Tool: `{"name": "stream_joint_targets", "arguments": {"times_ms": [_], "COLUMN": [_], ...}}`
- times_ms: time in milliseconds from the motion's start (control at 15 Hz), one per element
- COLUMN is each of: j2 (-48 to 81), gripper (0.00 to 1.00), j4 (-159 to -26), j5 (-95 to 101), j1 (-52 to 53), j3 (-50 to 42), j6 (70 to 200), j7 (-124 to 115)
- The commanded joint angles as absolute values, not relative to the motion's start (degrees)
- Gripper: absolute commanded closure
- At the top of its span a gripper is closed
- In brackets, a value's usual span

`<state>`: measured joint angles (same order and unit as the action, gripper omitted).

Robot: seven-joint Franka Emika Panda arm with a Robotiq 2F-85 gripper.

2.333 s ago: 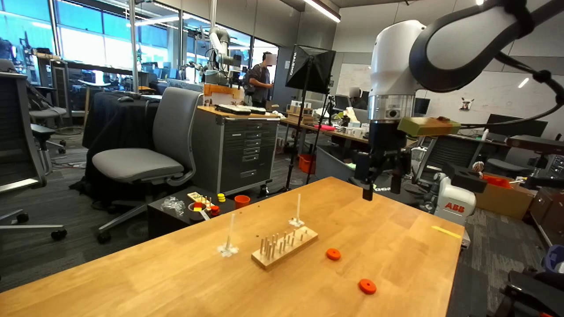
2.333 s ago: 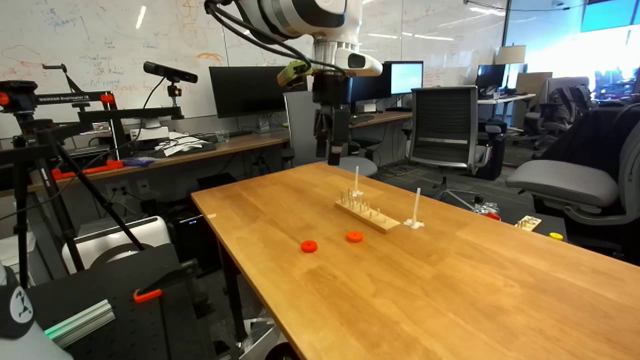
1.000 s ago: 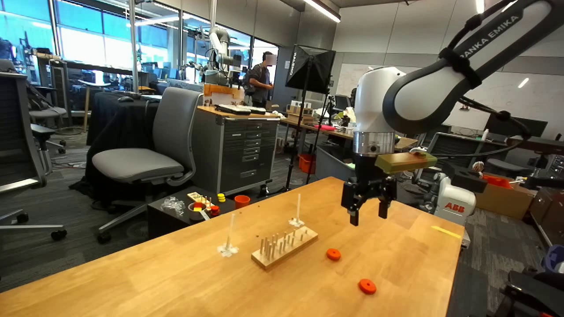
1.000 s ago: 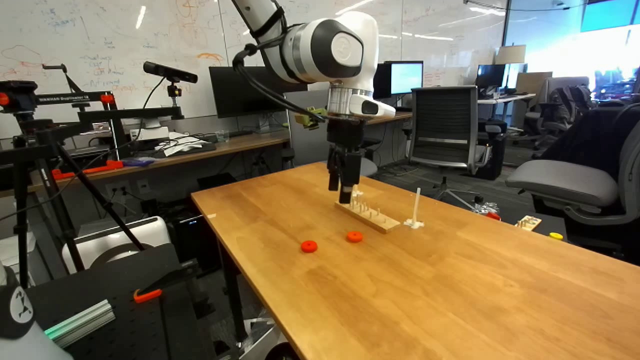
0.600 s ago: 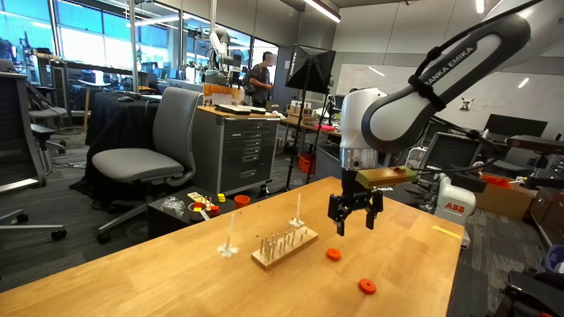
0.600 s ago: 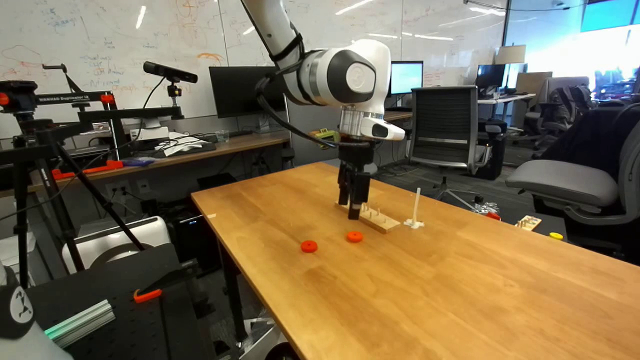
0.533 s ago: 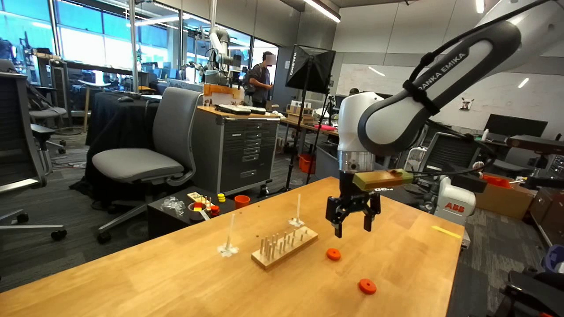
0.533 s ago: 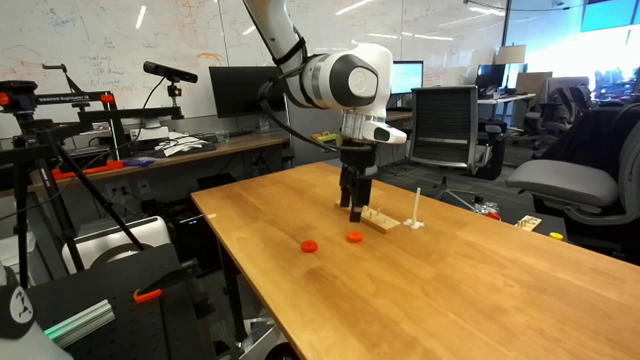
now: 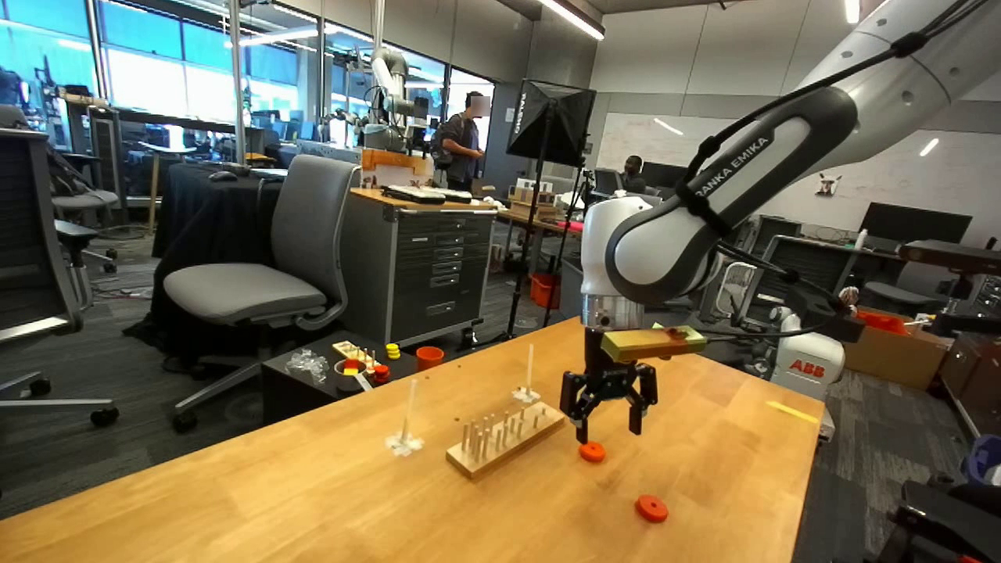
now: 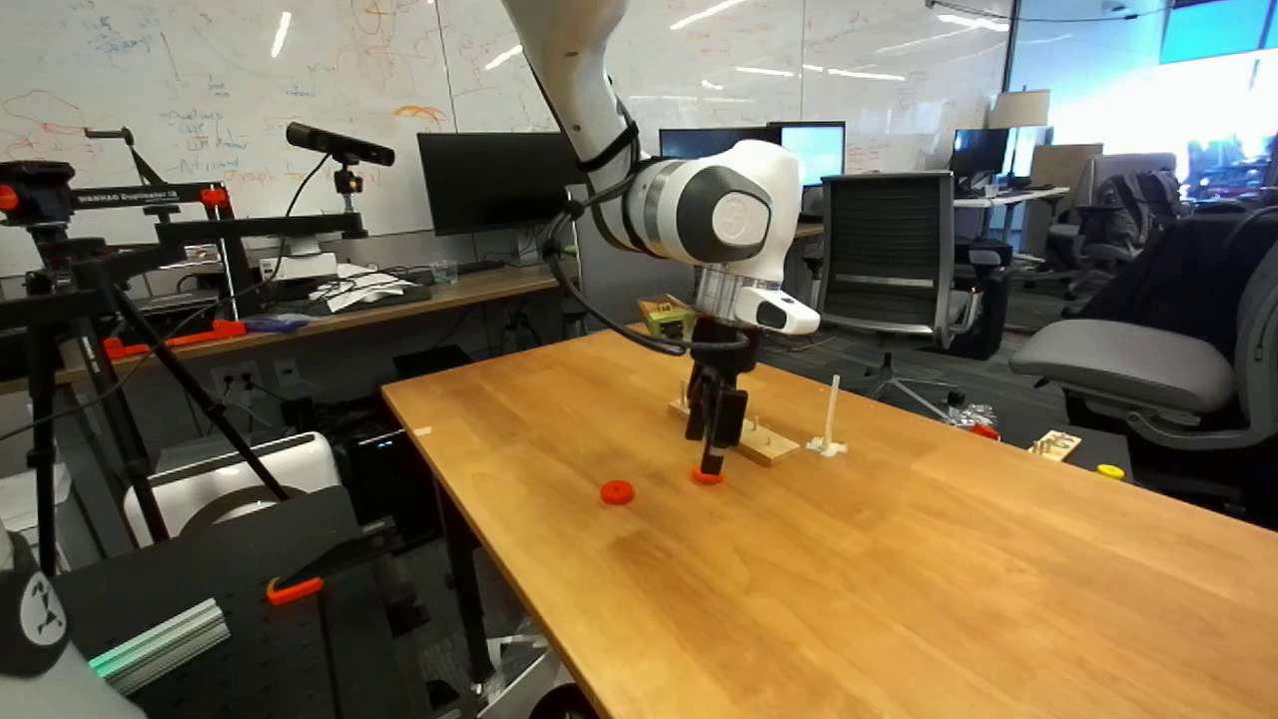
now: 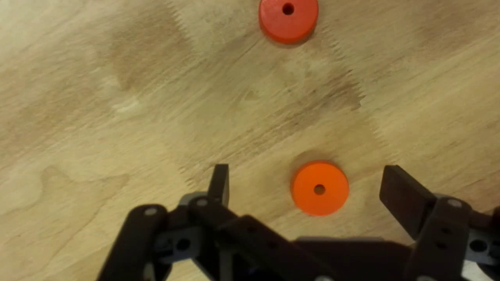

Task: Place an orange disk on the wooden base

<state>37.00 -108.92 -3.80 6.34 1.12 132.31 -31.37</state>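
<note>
Flat round orange disk (image 11: 319,202), with a hole at its centre: on the brown wooden tabletop (image 9: 313,485), near the pale wooden peg-studded rectangular base (image 9: 510,442) but apart from it; a black fingertip (image 10: 712,462) covers part of its top in an exterior view, where the middle of the base is hidden too; matching red-orange round disk (image 11: 288,29): on the tabletop, farther from the base; cut off by the upper edge of the wrist view. Black two-fingered gripper (image 9: 608,432): beside the base, pointing down at the orange disk; fingers spread wide, nothing gripped; in the wrist view that disk lies between the fingertips, with bare wood showing on either side; contact with the tabletop cannot be determined; two thin whitish upright rods (image 9: 529,371): across the base from the disks.
</note>
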Motion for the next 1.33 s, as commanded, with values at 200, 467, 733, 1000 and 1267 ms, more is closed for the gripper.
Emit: {"name": "stream_joint_targets", "arguments": {"times_ms": [200, 467, 733, 1000, 1267], "j2": [38.72, 38.82, 38.29, 33.94, 29.27], "gripper": [0.0, 0.0, 0.0, 0.0, 0.0], "j4": [-107.52, -107.38, -108.27, -113.4, -117.74], "j5": [-0.77, 0.59, 3.59, 14.4, 24.6], "j1": [9.67, 10.92, 12.22, 15.46, 17.19], "j3": [-2.54, -3.56, -4.62, -7.09, -7.78], "j6": [129.56, 128.71, 128.11, 127.1, 123.52], "j7": [-31.9, -32.61, -32.1, -30.77, -28.68]}}
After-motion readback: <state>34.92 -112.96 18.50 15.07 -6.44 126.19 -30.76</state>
